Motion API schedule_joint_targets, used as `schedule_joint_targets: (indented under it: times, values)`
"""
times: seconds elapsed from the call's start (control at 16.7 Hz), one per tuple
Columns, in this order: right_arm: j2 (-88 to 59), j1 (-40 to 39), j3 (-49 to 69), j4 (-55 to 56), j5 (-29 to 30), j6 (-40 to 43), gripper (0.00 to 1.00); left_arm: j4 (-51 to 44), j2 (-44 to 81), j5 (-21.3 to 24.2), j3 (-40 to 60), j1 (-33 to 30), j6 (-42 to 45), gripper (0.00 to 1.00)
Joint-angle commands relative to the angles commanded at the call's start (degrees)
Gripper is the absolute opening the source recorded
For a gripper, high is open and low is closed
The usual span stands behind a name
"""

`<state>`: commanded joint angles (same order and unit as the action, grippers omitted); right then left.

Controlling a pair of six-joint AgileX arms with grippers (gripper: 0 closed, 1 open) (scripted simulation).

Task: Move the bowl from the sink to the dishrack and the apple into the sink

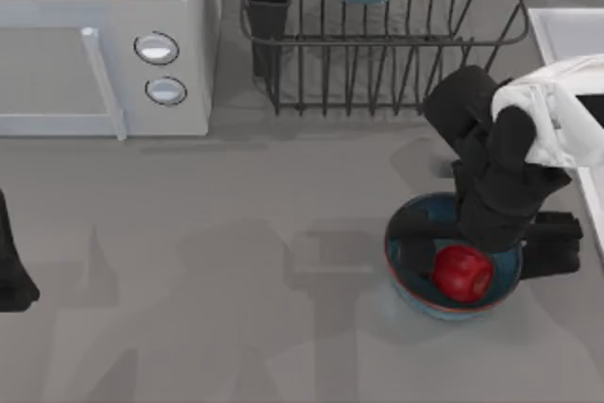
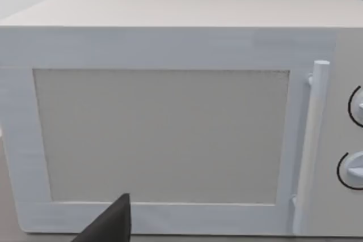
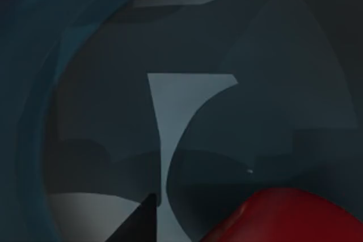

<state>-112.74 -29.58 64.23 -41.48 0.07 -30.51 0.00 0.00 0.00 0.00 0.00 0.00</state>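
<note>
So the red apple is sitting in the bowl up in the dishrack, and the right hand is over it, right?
Not quite. The apple lies in the bowl on the table, not the one in the dishrack, as the top view shows. The right hand is indeed over that bowl.

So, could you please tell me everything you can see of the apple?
The apple is small, round, glossy red, with a soft highlight on its skin. It sits inside a teal-blue bowl with a thin orange-red rim on the grey table, at the top view's lower right, toward the bowl's near side. The right gripper reaches down into that bowl beside it. In the right wrist view its red curve lies against the bowl's dark inside.
</note>
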Motion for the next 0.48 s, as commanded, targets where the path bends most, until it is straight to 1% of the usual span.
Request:
schedule_joint_targets:
  times: [0.06,0.48]
  values:
    - [0.00,0.00,0.00,0.00,0.00,0.00,1.00,0.00,0.00,0.00,0.00,0.00,0.00,1.00]
    - [0.00,0.00,0.00,0.00,0.00,0.00,0.47,0.00,0.00,0.00,0.00,0.00,0.00,1.00]
